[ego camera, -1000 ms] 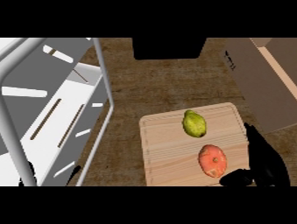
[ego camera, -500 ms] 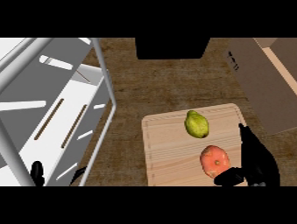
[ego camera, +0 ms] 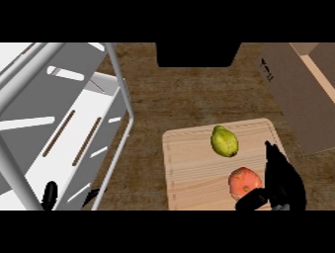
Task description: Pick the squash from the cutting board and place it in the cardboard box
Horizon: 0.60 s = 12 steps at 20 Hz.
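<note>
My right hand (ego camera: 281, 180) hovers over the cutting board (ego camera: 199, 173), fingers straight, thumb spread, holding nothing.

The squash (ego camera: 225, 141) lies at the board's near right, beside a yellow-green fruit (ego camera: 244, 181). It looks smooth, firm and likely slippery; I'd grasp its middle. Cardboard box (ego camera: 309, 94) at 2 o'clock.

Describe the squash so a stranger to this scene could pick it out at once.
Find the pale wooden cutting board on the brown counter, left of the cardboard box. Two items lie on it; the squash is the nearer one. It is orange-red and roundish, beside the right hand, unlike the yellow-green fruit.
</note>
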Each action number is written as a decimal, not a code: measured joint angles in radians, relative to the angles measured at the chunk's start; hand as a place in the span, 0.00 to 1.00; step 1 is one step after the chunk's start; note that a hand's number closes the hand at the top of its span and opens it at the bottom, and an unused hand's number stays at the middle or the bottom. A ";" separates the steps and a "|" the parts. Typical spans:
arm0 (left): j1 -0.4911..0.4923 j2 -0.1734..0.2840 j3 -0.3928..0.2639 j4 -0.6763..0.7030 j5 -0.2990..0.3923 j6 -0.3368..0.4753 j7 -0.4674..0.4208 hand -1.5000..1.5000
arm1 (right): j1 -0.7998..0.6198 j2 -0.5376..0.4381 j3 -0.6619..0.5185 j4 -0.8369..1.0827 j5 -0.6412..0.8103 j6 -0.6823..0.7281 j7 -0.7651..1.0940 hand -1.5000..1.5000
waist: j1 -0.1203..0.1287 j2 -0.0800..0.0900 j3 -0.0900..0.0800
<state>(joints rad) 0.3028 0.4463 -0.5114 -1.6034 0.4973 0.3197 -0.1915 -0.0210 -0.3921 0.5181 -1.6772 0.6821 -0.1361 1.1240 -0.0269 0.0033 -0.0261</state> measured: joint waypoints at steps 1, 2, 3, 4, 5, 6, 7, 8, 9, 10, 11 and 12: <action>-0.003 0.002 -0.002 0.003 0.001 -0.009 -0.005 0.50 | -0.001 0.005 -0.006 0.002 0.003 0.003 -0.002 0.00 | 0.001 0.000 0.000; -0.007 0.005 -0.005 0.007 -0.001 -0.016 -0.008 0.50 | -0.003 0.013 -0.012 0.010 0.006 0.004 -0.004 1.00 | 0.003 0.000 0.000; -0.010 0.006 -0.007 0.012 -0.001 -0.025 -0.015 0.50 | -0.001 0.020 -0.013 0.015 0.011 0.005 -0.008 1.00 | 0.003 0.000 0.000; -0.013 0.007 -0.009 0.018 -0.001 -0.034 -0.022 0.50 | -0.002 0.024 -0.012 0.017 0.017 0.007 -0.013 1.00 | 0.004 -0.001 0.001; -0.017 0.008 -0.011 0.023 -0.001 -0.042 -0.027 0.50 | -0.006 0.030 -0.010 0.018 0.025 0.007 -0.020 1.00 | 0.007 -0.001 0.001; -0.021 0.008 -0.013 0.030 -0.002 -0.050 -0.034 0.50 | -0.014 0.033 -0.011 0.019 0.036 0.008 -0.026 1.00 | 0.009 -0.001 0.002; -0.024 0.006 -0.015 0.034 0.001 -0.056 -0.038 0.50 | -0.018 0.033 -0.010 0.021 0.052 0.007 -0.033 1.00 | 0.009 -0.001 0.002; -0.029 0.007 -0.018 0.039 -0.001 -0.064 -0.041 0.50 | -0.026 0.031 -0.013 0.027 0.067 0.006 -0.039 1.00 | 0.009 -0.001 0.003; -0.031 0.012 -0.022 0.043 -0.005 -0.072 -0.044 0.50 | -0.029 0.032 -0.013 0.027 0.082 0.006 -0.042 1.00 | 0.008 -0.002 0.005; -0.035 0.013 -0.024 0.045 -0.007 -0.078 -0.046 0.50 | -0.028 0.034 -0.014 0.035 0.099 0.002 -0.048 1.00 | 0.009 -0.002 0.005; -0.037 0.016 -0.027 0.048 -0.008 -0.085 -0.047 0.50 | -0.032 0.030 -0.017 0.039 0.109 0.003 -0.052 1.00 | 0.008 -0.001 0.006; -0.042 0.018 -0.030 0.048 -0.010 -0.090 -0.046 0.50 | -0.038 0.034 -0.022 0.045 0.121 0.002 -0.055 1.00 | 0.012 -0.001 0.005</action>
<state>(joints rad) 0.2611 0.4642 -0.5411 -1.5549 0.4870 0.2297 -0.2371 -0.0591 -0.3581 0.4963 -1.6325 0.8035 -0.1340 1.0694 -0.0150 0.0024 -0.0208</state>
